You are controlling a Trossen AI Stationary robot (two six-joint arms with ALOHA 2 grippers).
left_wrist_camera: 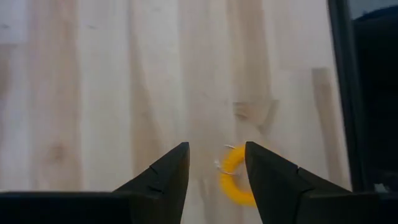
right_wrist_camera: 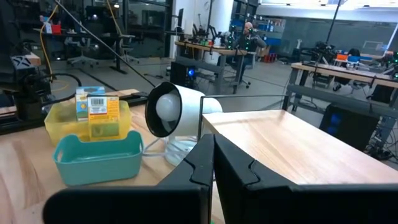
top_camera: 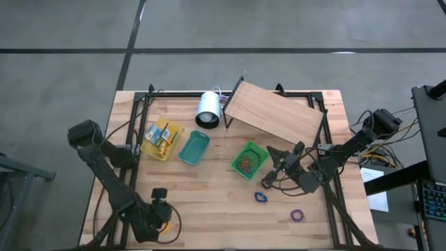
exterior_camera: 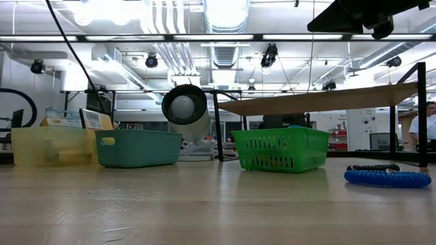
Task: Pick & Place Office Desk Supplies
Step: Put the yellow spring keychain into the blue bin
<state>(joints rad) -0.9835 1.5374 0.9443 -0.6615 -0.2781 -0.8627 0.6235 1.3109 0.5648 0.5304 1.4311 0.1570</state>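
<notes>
Nearest the table's front edge, the left gripper points down at the wood with its fingers apart and nothing between them; a yellow rubber-band loop lies flat just beyond the gap, partly hidden behind one fingertip, and whether it touches that finger cannot be told. In the high view this loop is almost wholly covered by the arm. Farther in, a blue loop and a purple loop lie apart on bare wood. The right gripper hangs in the air to the right of the green basket, fingers pressed together and empty. The basket holds a tangle of bands too small to sort by colour. Beyond, the teal bin sits just beside the yellow bin, whose small boxes show barcode labels, but the print is unreadable. Behind stand the white cylinder and slanted wooden board.
</notes>
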